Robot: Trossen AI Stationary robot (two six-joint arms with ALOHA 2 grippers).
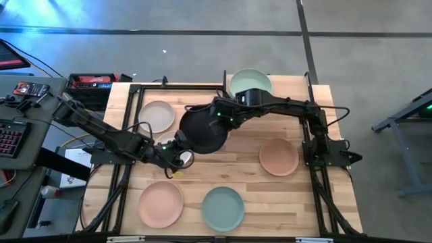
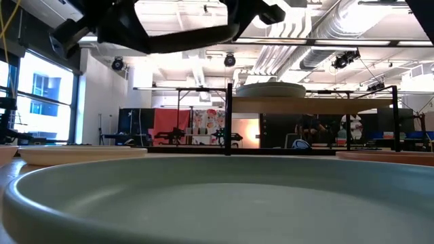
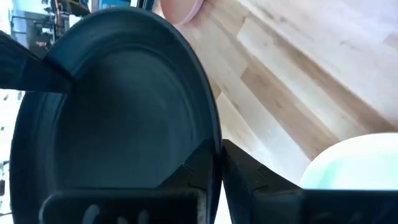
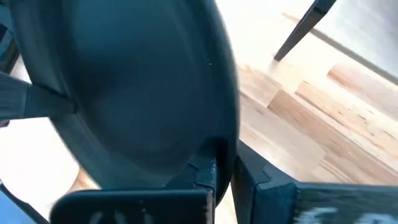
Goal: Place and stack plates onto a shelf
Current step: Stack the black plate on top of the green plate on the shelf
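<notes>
We hold the black plate (image 1: 202,129) above the surface (image 1: 243,181) between us, left pincer (image 1: 177,140) and right pincer (image 1: 217,115) each clenched on its rim, and uneven release could tip it before the shelf (image 1: 270,91).

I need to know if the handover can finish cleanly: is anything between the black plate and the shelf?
Nothing visible. The black plate, gripped by both the left gripper and right gripper, hangs beside the shelf, which already carries a green plate.
</notes>
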